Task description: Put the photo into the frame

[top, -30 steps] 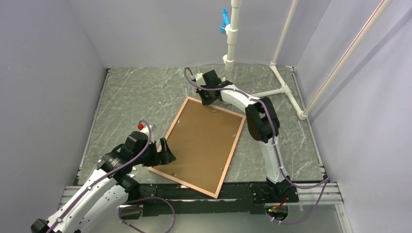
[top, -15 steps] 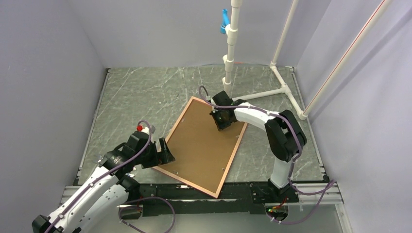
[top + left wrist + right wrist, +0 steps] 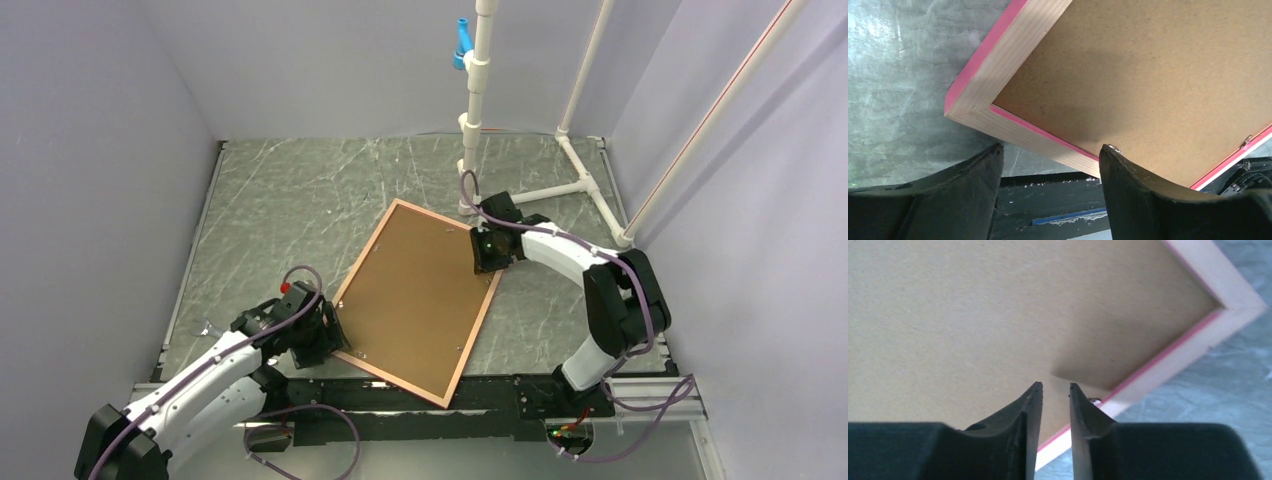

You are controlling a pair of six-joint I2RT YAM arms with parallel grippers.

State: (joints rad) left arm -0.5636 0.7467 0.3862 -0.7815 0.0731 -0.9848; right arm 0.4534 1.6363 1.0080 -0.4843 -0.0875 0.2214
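Around table centre: frame face down, long axis running 1 to 7 o'clock, brown board dropped into the back of it. No sign of the photo from any view. Presumably sandwiched under the board, but honestly can't tell.

Left gripper down at the frame's 8 o'clock corner, fingers well apart with nothing between them, one tip just beside a little metal tab on the near rail. Right gripper over at 2 o'clock, low above the board by the right rail, fingers nearly together with only a slit showing, gripping nothing, second tab right next to one tip.

Reads like the locking-up step to me: loading seemingly done, tabs left to turn in over the board.

Next up, probably calls for setting a fingertip against a tab and giving a gentle sideways nudge, plus bracing the frame from the opposite corner. Worth going easy too, given a thin frame on a smooth top, likely to skate under any hard push.
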